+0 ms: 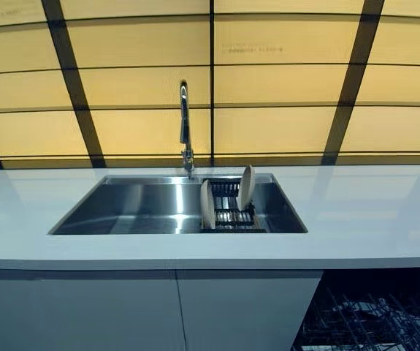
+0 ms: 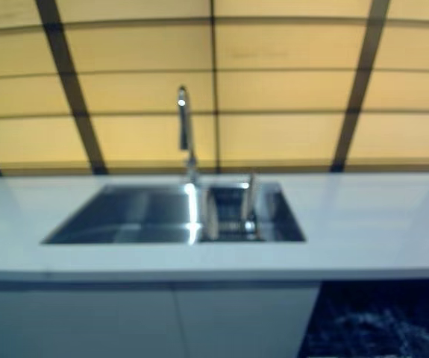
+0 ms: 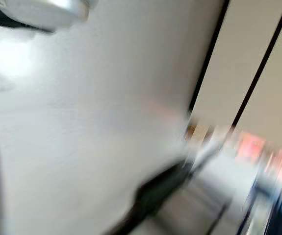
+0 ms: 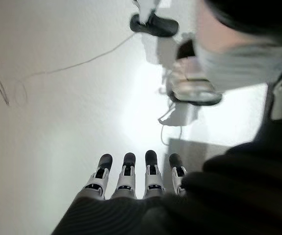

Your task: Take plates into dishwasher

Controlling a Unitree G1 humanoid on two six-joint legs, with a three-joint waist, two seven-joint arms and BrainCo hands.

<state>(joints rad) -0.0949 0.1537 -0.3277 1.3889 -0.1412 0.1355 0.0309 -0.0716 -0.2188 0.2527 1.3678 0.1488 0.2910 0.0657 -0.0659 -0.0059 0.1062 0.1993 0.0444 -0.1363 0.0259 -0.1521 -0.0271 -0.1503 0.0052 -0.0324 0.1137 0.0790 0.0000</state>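
Standing plates: two pale plates (image 1: 247,186) on edge, upright in a dark rack (image 1: 229,216), right half of the steel sink (image 1: 122,208), frame centre.
Countertop: white countertop (image 1: 370,212) surrounds sink; faucet (image 1: 185,124) behind.
Dishwasher: dishwasher rack (image 1: 374,318) open, lower right.
Right robot hand (image 4: 131,183): fingers straight, spread, empty, over floor.
Left robot hand: fingers unseen, cannot tell.

No readable text, labels, numbers or signs showed in any view. Only candidate was a faint line of marks on the yellow wall panel (image 1: 250,48) above and to the right of the faucet (image 1: 185,124), too small and faint to make out. Nothing printed was visible on the plates (image 1: 246,187), the sink (image 1: 133,205) or the countertop (image 1: 363,212).
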